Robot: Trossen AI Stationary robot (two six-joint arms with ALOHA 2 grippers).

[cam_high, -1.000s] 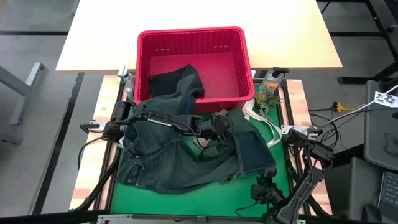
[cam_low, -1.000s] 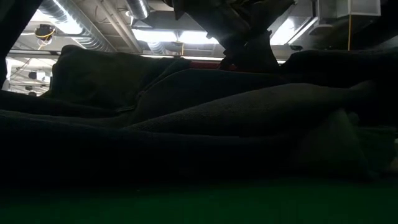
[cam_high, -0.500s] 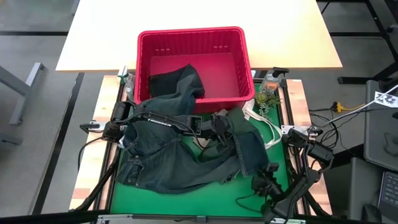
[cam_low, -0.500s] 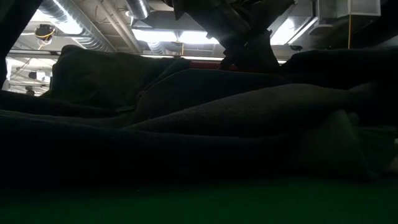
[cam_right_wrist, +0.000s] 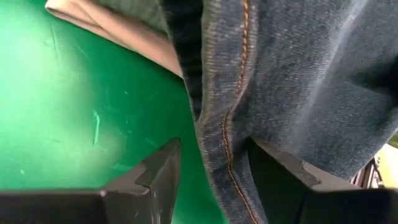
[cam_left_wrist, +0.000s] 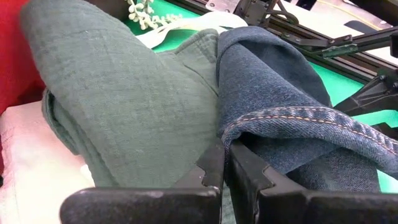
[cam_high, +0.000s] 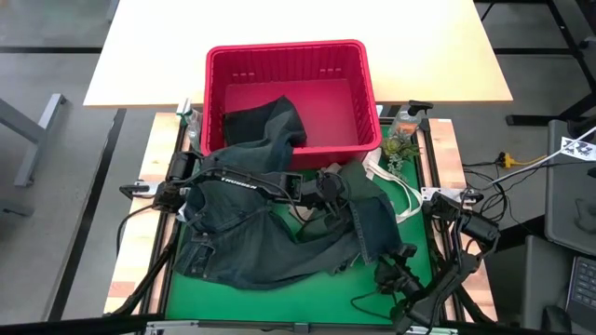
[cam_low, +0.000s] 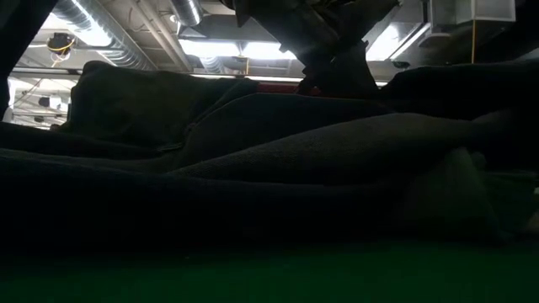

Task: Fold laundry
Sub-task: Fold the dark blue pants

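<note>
change: my right claw [cam_high: 402, 263] has slid in to the jeans [cam_high: 251, 233] hem and now waits | right claw: wide open, hem between my fingers, not pinched yet | left claw [cam_left_wrist: 225, 163]: shut tight at the green shirt [cam_left_wrist: 124, 93] | jeans: spread on the tabletop [cam_high: 307, 298], one leg in the red basket [cam_high: 363, 93] | next: I think pinch the hem.
</note>
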